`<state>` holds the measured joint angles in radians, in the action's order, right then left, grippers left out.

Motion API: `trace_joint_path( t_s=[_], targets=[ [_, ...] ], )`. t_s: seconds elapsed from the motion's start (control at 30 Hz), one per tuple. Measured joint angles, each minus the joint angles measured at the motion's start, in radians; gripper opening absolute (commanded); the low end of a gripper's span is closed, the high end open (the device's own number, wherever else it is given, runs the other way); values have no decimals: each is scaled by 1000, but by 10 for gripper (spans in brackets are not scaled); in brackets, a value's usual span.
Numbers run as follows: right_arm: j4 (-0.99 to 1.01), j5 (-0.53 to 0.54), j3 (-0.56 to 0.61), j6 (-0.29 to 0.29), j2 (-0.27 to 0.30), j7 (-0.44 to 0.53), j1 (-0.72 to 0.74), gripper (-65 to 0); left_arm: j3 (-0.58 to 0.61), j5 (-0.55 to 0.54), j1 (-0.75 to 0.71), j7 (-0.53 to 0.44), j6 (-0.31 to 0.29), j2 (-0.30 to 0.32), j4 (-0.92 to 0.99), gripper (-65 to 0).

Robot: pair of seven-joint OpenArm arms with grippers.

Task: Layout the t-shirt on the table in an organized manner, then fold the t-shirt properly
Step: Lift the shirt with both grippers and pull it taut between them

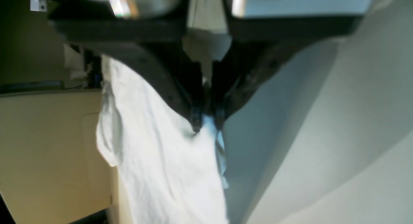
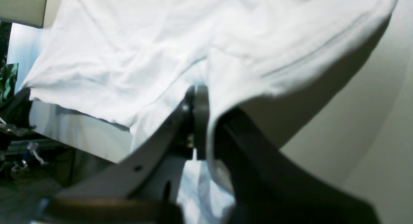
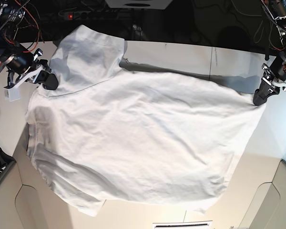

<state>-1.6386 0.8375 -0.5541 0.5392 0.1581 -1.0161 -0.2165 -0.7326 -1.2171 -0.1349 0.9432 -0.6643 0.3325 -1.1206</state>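
The white t-shirt [image 3: 143,138] lies spread and wrinkled over most of the table [image 3: 190,55], with one part lifted at the back left. My left gripper [image 3: 258,99] is at the shirt's far right corner. In the left wrist view the left gripper [image 1: 207,122] is shut on a pinch of the t-shirt [image 1: 161,159], which hangs down from it. My right gripper [image 3: 51,82] is at the shirt's upper left edge. In the right wrist view the right gripper [image 2: 196,98] is shut on a fold of the t-shirt [image 2: 129,56] above the table [image 2: 371,120].
Cables and electronics [image 3: 19,19] crowd the dark back left corner, and more wiring [image 3: 279,19] hangs at the back right. Bare tabletop [image 3: 271,143] shows to the right of the shirt. The shirt's lower left part [image 3: 38,157] lies near the table's angled front corner.
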Motion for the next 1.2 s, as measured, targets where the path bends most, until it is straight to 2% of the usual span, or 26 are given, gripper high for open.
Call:
trace_joint_path(
  t_s=[0.17, 0.3, 0.37, 0.67, 0.8, 1.2],
  targets=[
    [-13, 0, 0, 0, 0, -45, -5, -650, 0, -24, -1, 56, -3, 5, -2, -650],
    [-17, 24, 0, 0, 3, -44, -24, -650, 0, -111, -29, 108, -6, 11, -7, -650],
    [-17, 23, -7, 1, 11, -48, -31, -650, -8, -120, -46, 115, -6, 14, -10, -650],
    [-18, 37, -45, 8, 128, -51, -19, -650, -65, -123, -56, 146, -18, 53, -50, -650],
    [-18, 54, -44, 8, 129, -68, -19, -650, -68, -126, -56, 176, -18, 80, -95, -650],
    [-18, 79, -45, 8, 130, -107, -42, -650, -71, -134, -159, 182, -20, 81, -201, -650]
  ],
)
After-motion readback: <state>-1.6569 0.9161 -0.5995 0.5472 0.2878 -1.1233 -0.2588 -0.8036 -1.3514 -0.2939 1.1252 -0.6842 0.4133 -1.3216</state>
